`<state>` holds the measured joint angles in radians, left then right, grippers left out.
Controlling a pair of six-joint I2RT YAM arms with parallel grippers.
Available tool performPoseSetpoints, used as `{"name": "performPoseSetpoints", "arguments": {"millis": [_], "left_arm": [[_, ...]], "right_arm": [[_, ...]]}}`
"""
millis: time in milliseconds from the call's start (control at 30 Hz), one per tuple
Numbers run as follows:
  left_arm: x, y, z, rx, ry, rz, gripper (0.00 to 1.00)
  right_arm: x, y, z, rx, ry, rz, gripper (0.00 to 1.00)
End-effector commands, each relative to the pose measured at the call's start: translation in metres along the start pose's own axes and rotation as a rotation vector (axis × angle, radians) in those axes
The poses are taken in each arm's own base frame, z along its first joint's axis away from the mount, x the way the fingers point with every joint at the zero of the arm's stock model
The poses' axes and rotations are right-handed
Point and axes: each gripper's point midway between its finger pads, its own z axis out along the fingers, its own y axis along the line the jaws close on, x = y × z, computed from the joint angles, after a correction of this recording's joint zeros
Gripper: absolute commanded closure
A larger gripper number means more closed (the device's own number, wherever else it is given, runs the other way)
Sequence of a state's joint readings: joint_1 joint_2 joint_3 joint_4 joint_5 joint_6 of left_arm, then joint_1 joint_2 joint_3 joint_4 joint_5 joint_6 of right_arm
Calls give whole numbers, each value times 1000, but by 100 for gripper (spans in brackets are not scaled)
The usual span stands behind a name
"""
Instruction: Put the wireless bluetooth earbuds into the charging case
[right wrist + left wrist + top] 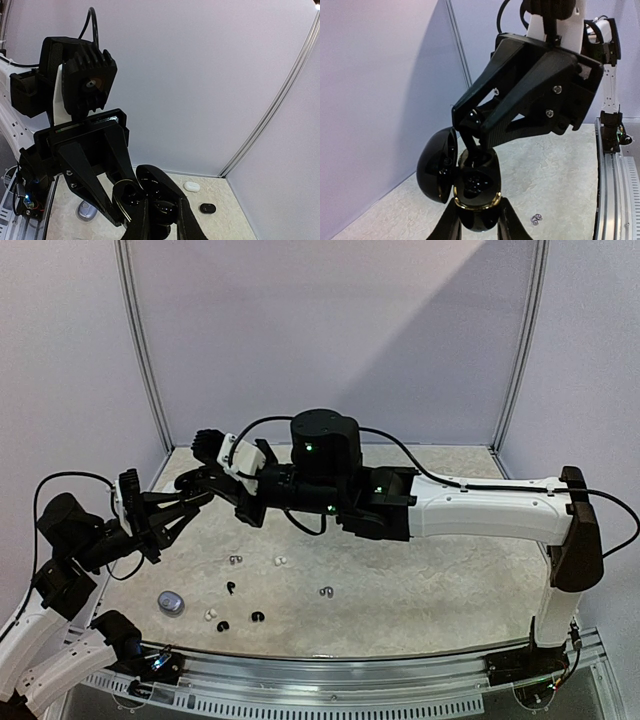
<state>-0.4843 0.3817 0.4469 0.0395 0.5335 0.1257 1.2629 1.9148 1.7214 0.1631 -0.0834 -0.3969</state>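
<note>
The top camera sits high behind the arm bases and looks down and forward over the whole table to the back wall. The left wrist camera looks along the left claw from very near, facing the right arm. The right wrist camera looks along the right claw toward the left arm. All three views share the open black case, where the claws meet.

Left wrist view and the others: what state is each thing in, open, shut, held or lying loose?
charging case: lid open, held off the table.
left end effector: shut on the charging case.
right end effector: shut on a black earbud at the case's mouth.
loose earbuds: lying on the table.
silver case, white case: shut, on the table.
</note>
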Motion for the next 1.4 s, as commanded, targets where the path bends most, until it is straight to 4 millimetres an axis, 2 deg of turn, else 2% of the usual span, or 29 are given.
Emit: {"name": "performPoseSetpoints", "arguments": {"millis": [0, 267, 633, 733, 900, 1133, 1367], "left_arm": [[-11, -2, 0, 8, -26, 5, 100], [-14, -2, -1, 10, -34, 2, 100], [-13, 2, -1, -17, -35, -17, 100], [-12, 1, -1, -12, -32, -8, 100], [-5, 3, -2, -31, -19, 31, 100], [1, 10, -3, -85, -7, 45, 100], [2, 9, -3, -80, -9, 27, 100]], "right_arm": [[3, -7, 4, 45, 17, 18, 100], [22, -6, 10, 58, 64, -1, 100], [31, -14, 11, 116, 84, -35, 100], [21, -21, 9, 149, 53, -14, 100], [3, -22, 4, 117, -13, 45, 100], [-19, -9, -9, 16, -105, 86, 100], [-23, -2, -9, -29, -129, 97, 100]]}}
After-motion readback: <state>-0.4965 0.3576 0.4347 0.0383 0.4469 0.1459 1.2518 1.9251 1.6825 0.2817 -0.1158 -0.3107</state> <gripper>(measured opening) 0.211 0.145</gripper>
